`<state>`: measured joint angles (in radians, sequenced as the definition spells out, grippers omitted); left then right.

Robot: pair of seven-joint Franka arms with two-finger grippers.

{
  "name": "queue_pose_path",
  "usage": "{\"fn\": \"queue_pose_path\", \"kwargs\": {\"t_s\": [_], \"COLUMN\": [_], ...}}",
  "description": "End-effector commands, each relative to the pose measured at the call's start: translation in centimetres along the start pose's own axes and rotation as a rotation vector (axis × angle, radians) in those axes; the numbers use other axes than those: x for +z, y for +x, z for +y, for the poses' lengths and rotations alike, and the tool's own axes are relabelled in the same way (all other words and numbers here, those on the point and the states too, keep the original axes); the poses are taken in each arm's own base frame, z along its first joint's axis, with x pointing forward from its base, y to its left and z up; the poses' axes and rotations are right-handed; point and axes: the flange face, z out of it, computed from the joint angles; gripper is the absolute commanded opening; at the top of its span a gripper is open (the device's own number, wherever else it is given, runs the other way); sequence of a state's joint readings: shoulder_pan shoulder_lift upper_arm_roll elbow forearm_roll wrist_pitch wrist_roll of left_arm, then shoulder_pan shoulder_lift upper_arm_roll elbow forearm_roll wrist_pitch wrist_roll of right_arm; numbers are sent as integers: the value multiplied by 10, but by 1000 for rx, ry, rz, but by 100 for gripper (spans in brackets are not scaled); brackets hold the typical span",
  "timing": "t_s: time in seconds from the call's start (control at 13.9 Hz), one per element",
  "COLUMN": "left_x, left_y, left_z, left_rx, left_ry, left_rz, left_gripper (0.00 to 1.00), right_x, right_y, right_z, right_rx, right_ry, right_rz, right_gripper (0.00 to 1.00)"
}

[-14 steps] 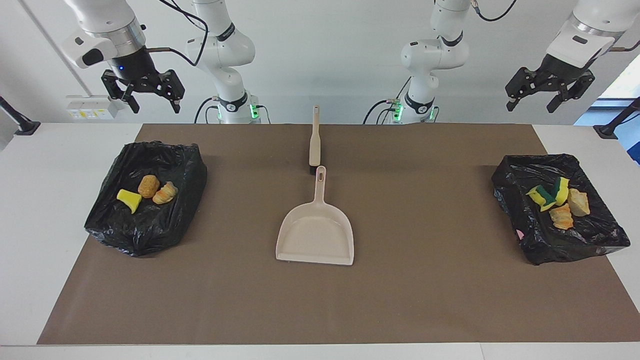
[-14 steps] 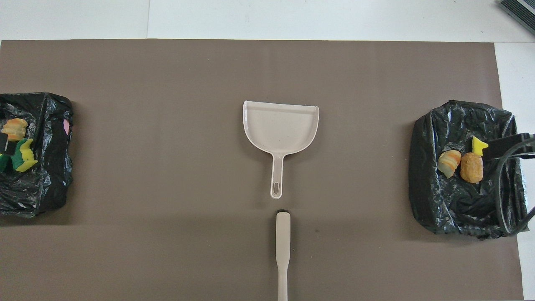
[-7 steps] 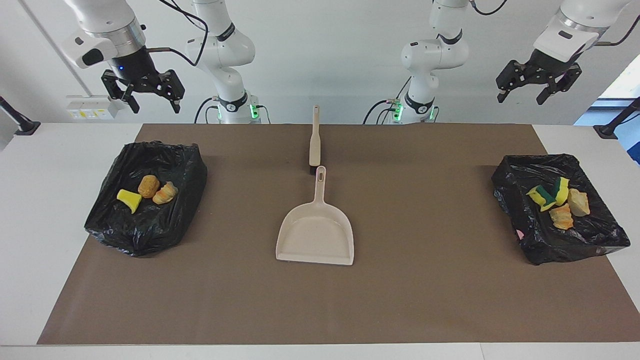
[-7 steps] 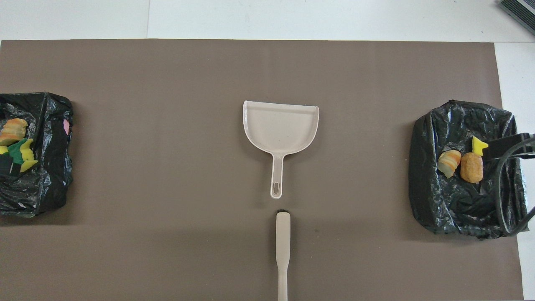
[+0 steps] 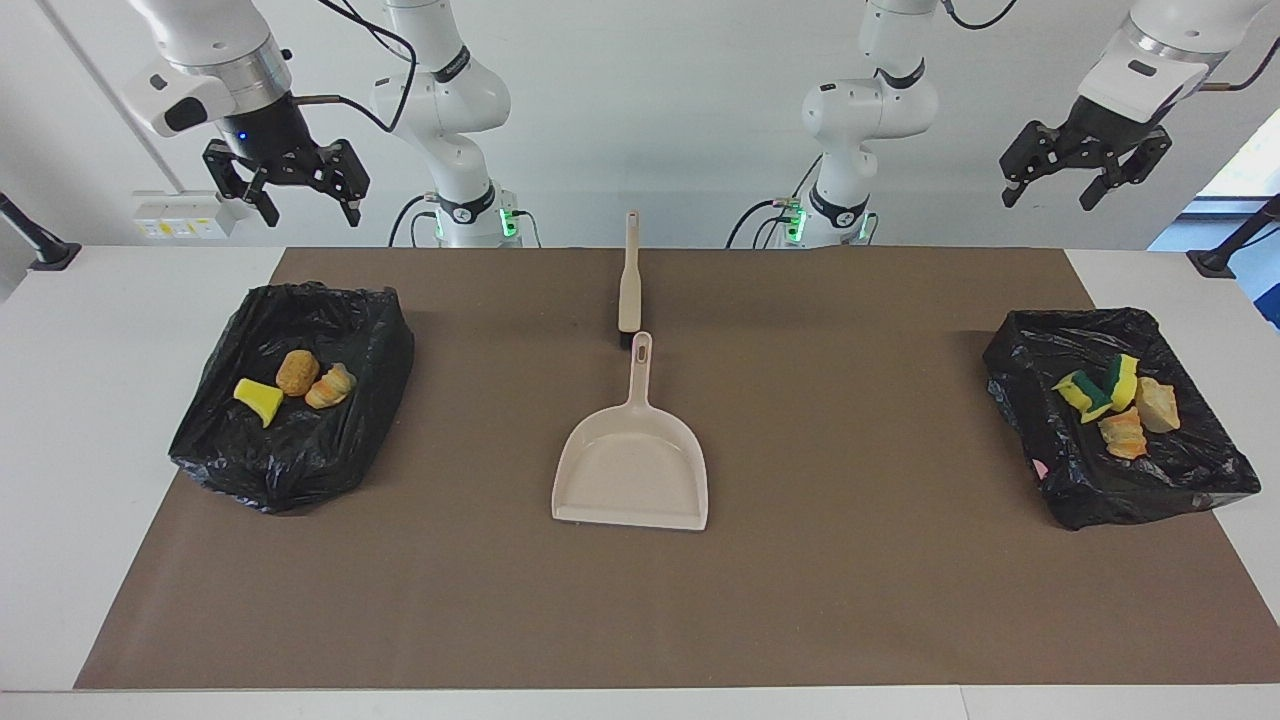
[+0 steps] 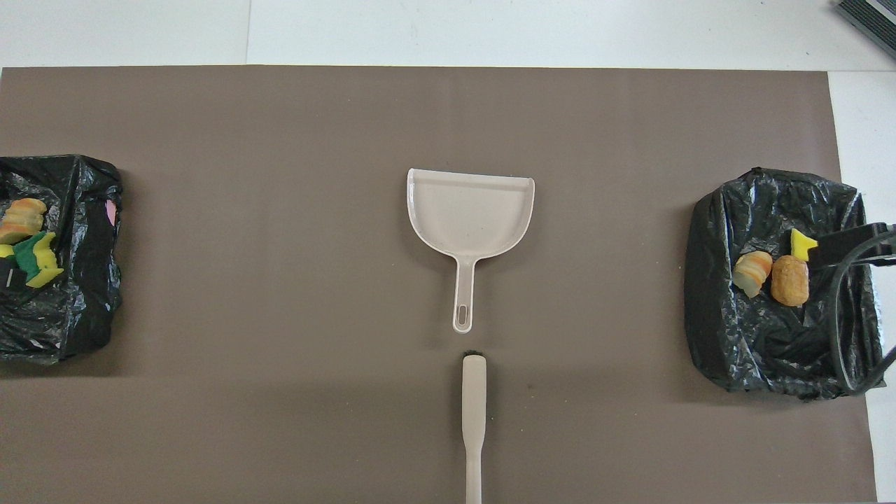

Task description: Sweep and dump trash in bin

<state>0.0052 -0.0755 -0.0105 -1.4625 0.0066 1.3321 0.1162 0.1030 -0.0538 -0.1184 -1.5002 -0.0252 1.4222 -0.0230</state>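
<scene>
The trash (image 5: 1118, 404) already lies in both bins (image 5: 300, 460), each well apart from the dustpan (image 5: 632, 470) at mid-surface, so the raised left gripper (image 5: 1052, 188) and right gripper (image 5: 308, 205), jaws wide and empty, risk snagging the loose bags on any downward move.

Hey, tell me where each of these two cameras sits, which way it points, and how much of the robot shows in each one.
Facing view: high across the table, looking at the robots; both arms show but for their tops, left gripper and right gripper raised, jaws open.
Overhead view: above the robots' end, looking steeply down; only the right gripper's dark tip and cable and a bit of the left gripper's tip show, each over the bin at that arm's end.
Shared: brown mat, dustpan, brush, both black-bagged bins holding the trash, seen half a turn apart.
</scene>
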Motion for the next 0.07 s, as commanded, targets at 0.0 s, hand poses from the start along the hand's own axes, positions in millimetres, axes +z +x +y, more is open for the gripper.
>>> {"fn": "queue_pose_path", "kwargs": {"t_s": [0.0], "left_x": [1], "left_y": [-6], "left_z": [2], "left_rx": [8], "left_ry": [-15], "left_rz": [17], "left_gripper": [100], "right_x": [0], "right_y": [-4], "right_z": [3], "right_rx": [-12], "right_ry": [18], "right_rz": [9], "right_gripper": [100]}}
